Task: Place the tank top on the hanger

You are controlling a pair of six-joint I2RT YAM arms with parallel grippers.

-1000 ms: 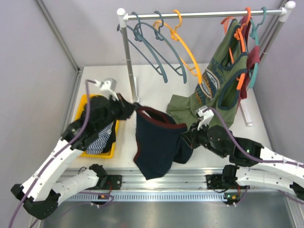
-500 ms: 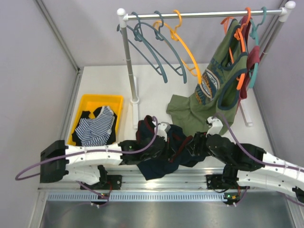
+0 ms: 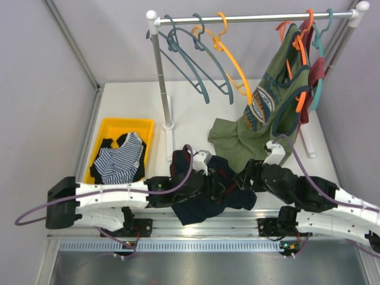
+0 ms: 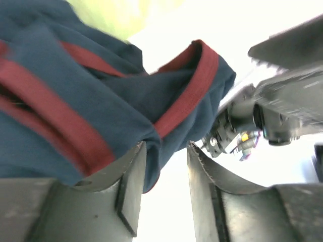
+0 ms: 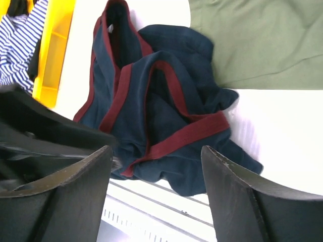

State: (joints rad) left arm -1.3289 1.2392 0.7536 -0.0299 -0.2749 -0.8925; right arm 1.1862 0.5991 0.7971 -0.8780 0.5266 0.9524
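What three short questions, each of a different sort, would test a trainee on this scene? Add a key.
1. True or false: the tank top hangs on the yellow-orange hanger.
2. Where does the striped garment lie? A: in the yellow bin. B: over the rail. C: under the olive-green top.
3. Fill in the missing word: in the right wrist view, the jaws of the right gripper stand ___, with nothing between them.

Key: 1 false, it lies crumpled on the table; 2 A; 3 open.
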